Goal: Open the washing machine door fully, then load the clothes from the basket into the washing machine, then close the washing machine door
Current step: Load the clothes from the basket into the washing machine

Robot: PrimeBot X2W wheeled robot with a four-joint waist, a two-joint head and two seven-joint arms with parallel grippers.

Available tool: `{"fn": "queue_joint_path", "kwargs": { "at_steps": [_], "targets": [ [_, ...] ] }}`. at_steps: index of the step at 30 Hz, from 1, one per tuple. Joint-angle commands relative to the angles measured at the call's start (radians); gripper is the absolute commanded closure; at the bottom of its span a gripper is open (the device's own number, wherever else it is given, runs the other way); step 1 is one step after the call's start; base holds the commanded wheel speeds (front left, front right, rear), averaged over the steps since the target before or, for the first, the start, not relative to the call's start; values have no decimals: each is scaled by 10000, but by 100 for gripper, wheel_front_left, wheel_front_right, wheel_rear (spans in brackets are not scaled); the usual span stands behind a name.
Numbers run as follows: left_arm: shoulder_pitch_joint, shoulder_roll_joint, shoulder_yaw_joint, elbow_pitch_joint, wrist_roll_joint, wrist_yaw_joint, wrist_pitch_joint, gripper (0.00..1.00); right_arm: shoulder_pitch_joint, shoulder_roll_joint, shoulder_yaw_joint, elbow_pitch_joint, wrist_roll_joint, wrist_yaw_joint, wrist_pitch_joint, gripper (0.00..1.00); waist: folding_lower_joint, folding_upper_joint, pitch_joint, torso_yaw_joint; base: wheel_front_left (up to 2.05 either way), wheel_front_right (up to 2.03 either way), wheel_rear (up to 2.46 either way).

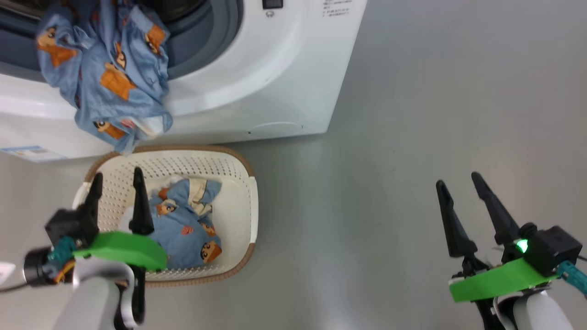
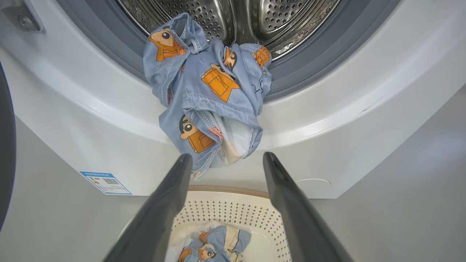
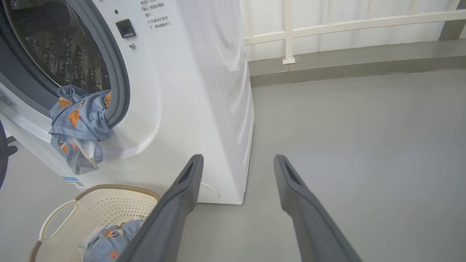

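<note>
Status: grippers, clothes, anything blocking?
Left gripper open above basket; right gripper open over floor. One garment hangs out over the gasket; another lies in basket. Hanging garment would foul the door.

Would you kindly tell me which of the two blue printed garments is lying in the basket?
The crumpled garment near the left gripper; the other garment hangs over the rim of the washing machine.

In the head view's upper left we see the washing machine [image 1: 284, 68], one garment [image 1: 110, 78] draped over its opening's lip. Directly below it the basket [image 1: 238, 206] sits on the floor [image 1: 412, 114], holding a second garment [image 1: 183, 233].
</note>
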Motion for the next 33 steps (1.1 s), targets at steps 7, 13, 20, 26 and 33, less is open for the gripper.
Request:
{"fn": "queue_joint_path", "kwargs": {
  "at_steps": [7, 13, 20, 26, 33],
  "targets": [
    [-1754, 372, 664, 1195, -446, -513, 66, 0, -574, -167, 324, -218, 99, 62, -42, 0, -1, -1, 968, -163, 0, 0, 0],
    [-3000, 709, 849, 2015, -696, -931, 387, 0, -826, -138, 392, -132, 183, 62, -53, 0, -1, -1, 1330, -391, 0, 0, 0],
    [-4273, 1256, 808, 2499, -659, -1117, 1228, 0, -1076, -49, 422, -189, 248, 62, -57, 0, -1, -1, 1628, -582, 0, 0, 0],
    [-5023, 1621, 770, 2984, -956, -1345, 2613, 0, -1301, 88, 527, -145, 345, 62, -57, 0, -1, -1, 1816, -783, 0, 0, 0],
    [-5657, 1962, 844, 3254, -1415, -1528, 4051, 0, -1534, 225, 717, -48, 475, 62, -58, 0, -1, -1, 1926, -1028, 0, 0, 0]
  ]
}}
